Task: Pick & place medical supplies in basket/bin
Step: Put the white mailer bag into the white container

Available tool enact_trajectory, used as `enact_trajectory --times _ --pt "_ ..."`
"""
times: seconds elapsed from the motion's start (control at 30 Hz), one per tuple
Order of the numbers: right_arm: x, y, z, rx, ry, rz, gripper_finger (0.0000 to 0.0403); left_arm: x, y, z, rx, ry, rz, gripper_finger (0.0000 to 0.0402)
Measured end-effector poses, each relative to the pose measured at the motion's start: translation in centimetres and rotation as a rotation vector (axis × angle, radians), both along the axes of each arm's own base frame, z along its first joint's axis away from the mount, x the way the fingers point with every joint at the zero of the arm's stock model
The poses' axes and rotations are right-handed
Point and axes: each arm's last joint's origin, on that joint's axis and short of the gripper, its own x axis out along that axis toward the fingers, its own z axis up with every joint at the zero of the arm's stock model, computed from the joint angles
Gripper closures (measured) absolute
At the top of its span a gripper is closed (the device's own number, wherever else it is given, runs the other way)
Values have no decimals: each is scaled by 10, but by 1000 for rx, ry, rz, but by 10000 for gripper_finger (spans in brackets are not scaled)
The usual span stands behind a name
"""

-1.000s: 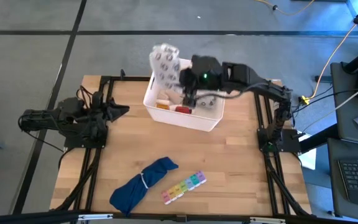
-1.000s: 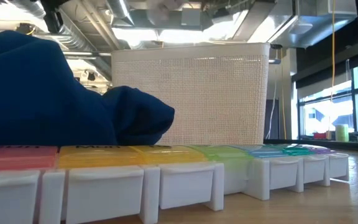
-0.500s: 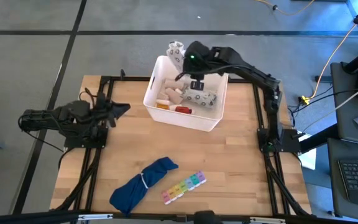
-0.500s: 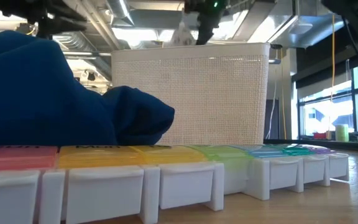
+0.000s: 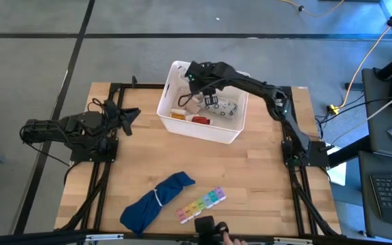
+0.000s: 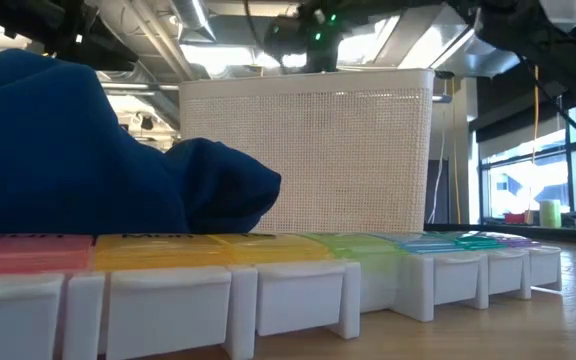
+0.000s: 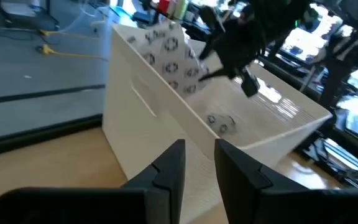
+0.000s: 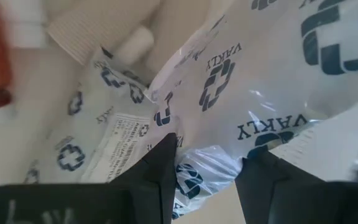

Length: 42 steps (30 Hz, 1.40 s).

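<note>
The white bin [image 5: 203,133] stands at the table's far middle and holds a red tube and an orange bottle [image 5: 190,118], gauze rolls [image 5: 186,102] and grey-patterned packets [image 5: 224,107]. One packet [image 7: 166,46] stands on edge against the bin's far-left wall, sticking above the rim. My right gripper [image 5: 206,92] reaches down inside the bin beside it. It is closed on a crinkled packet [image 8: 241,93]. The rainbow pill organizer [image 5: 201,204] lies near the table's near edge. My left gripper [image 5: 129,117] waits open at the left, pointing at the bin.
A blue cloth bundle [image 5: 156,201] lies beside the organizer and fills the left of the low view [image 6: 68,150]. Black arm frames run along the table's left and right sides. Bare wood lies between the bin and the organizer. Something dark with a hand shows at the near edge [image 5: 209,230].
My right gripper moved from above the bin's middle down inside it. The packet it carried high above the bin came down and now leans against the far-left wall. My left gripper turned.
</note>
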Motion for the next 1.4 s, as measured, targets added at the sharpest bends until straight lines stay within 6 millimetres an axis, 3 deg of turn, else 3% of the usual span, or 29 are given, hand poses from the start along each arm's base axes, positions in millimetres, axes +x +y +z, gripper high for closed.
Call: enact_trajectory --times 0.33,0.6,0.87,0.97,1.27,1.4 --pt "16 -13 -50 26 135 48 277 0 1 0 21 13 22 319" --pt "22 -10 -59 30 126 39 231 -1 1 -1 40 35 15 319" --pt "24 -10 -59 23 99 4 169 0 0 -1 30 30 1 319" --pt "23 -7 -56 -52 134 -34 144 0 0 -1 23 25 -1 320" --pt "17 22 -20 -84 100 -20 126 0 0 -1 6 13 -1 320" --pt "17 38 -3 11 -6 27 125 0 0 -1 5 13 -5 320"
